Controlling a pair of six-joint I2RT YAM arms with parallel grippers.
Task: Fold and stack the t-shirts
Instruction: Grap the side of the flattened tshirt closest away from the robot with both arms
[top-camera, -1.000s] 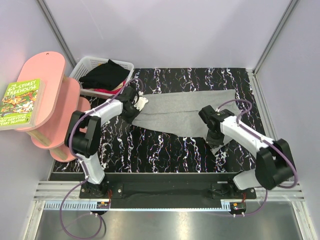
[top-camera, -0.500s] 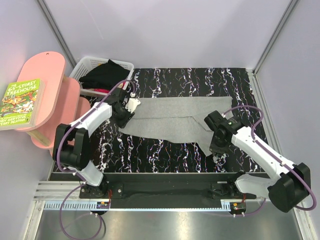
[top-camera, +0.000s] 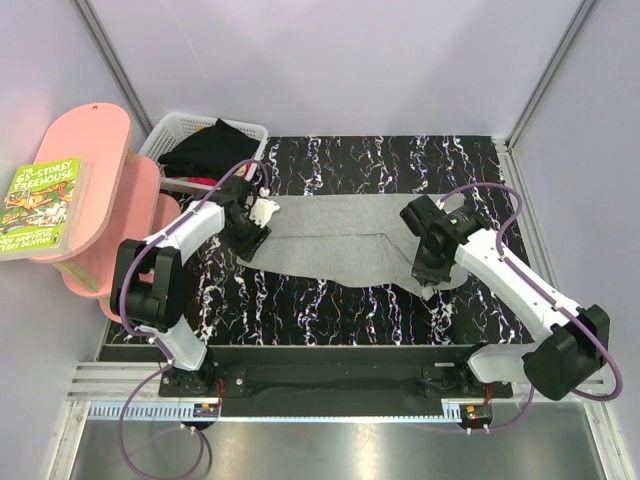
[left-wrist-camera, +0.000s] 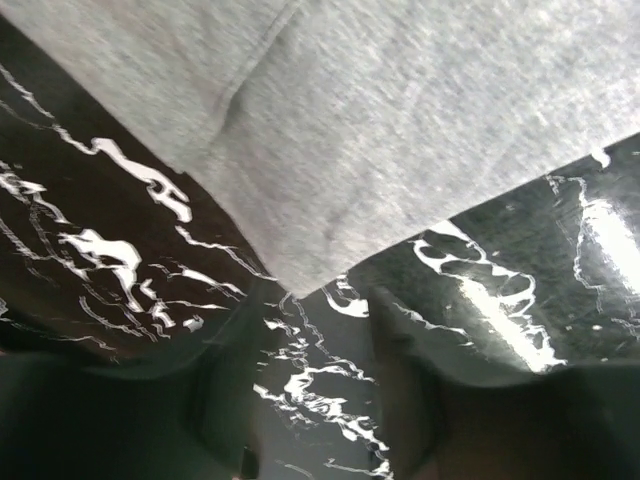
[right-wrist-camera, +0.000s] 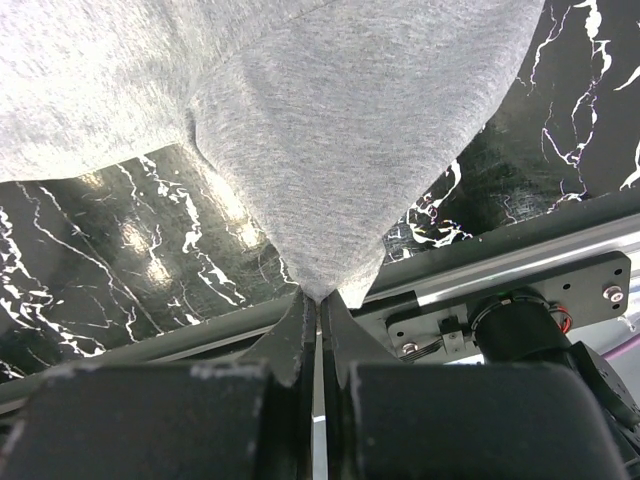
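The light grey t-shirt (top-camera: 340, 238) lies spread across the black marbled table. In the left wrist view a corner of this t-shirt (left-wrist-camera: 400, 130) rests just ahead of my left gripper (left-wrist-camera: 320, 340), which is open with only bare table between its dark fingers (left-wrist-camera: 405, 380). From above, the left gripper (top-camera: 252, 232) sits at the shirt's left edge. My right gripper (right-wrist-camera: 320, 297) is shut on a pinched point of the grey t-shirt (right-wrist-camera: 340, 160), lifted off the table near the front right (top-camera: 430, 278). The black t-shirt (top-camera: 208, 148) is heaped in the basket.
A white lattice basket (top-camera: 200, 117) stands at the back left. Beside it is a pink shelf stand (top-camera: 95, 160) with a book (top-camera: 40, 205) on it. Walls close in the back and sides. A metal rail (right-wrist-camera: 520, 255) runs along the near edge.
The left gripper has opened and let go of the grey t-shirt's left corner, which now lies flat. The right gripper stays shut on the cloth while its arm has risen.
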